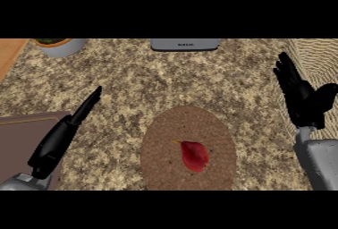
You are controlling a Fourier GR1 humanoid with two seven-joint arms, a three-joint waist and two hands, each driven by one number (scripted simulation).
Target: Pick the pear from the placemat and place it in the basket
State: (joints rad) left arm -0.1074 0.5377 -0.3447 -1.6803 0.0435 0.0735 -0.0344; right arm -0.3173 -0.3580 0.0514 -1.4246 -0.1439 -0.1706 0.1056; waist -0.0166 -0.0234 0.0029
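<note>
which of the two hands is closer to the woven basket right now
The right hand, open with fingers up at the view's right, right beside the woven basket. The left hand is across the counter, beyond the placemat holding the red pear.

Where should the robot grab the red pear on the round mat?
Probably around the pear's wide lower body, coming down from above. It lies flat on the placemat, stem end pointing up-left, so the fat part offers the most to hold. The open right hand seems the likelier one.

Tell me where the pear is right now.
In the head view the red pear lies on the round brown placemat, low and centre on the counter, between the two hands, touched by neither.
</note>
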